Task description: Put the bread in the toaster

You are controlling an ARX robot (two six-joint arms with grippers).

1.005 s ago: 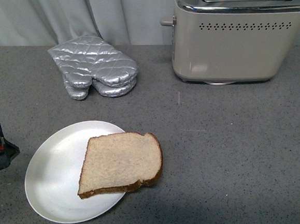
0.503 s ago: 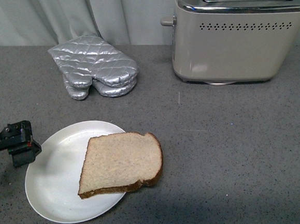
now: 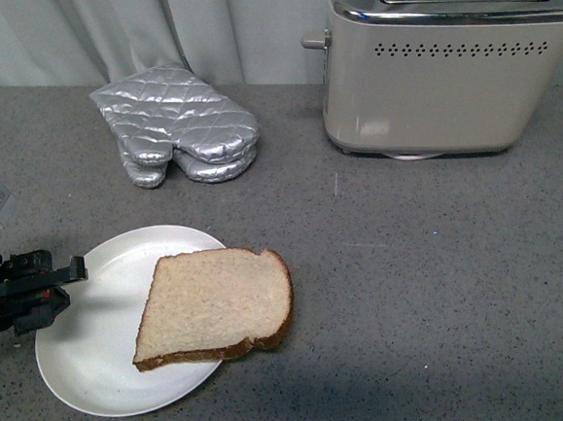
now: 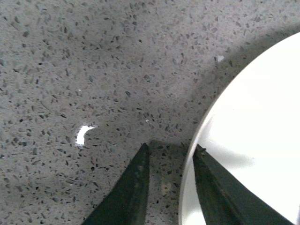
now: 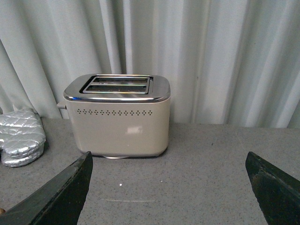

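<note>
Bread [image 3: 216, 303] lies flat on the right part of the white plate [image 3: 84, 367], near left on the grey counter [image 3: 443, 276], its right edge hanging past the rim. Toaster [image 3: 438, 91] stands far right, slots up, well apart from the bread. Silver oven mitts [image 3: 182, 126] sit far left of the toaster. Left gripper [image 3: 67, 278] is low at the plate's left rim. In the wrist view its jaws stand a little apart with the rim between them, one finger [image 4: 136, 183] over the counter and the other over the plate [image 4: 253, 140]. Right gripper [image 5: 168, 159] has its jaws wide apart, holding nothing, and faces the toaster [image 5: 119, 117].
</note>
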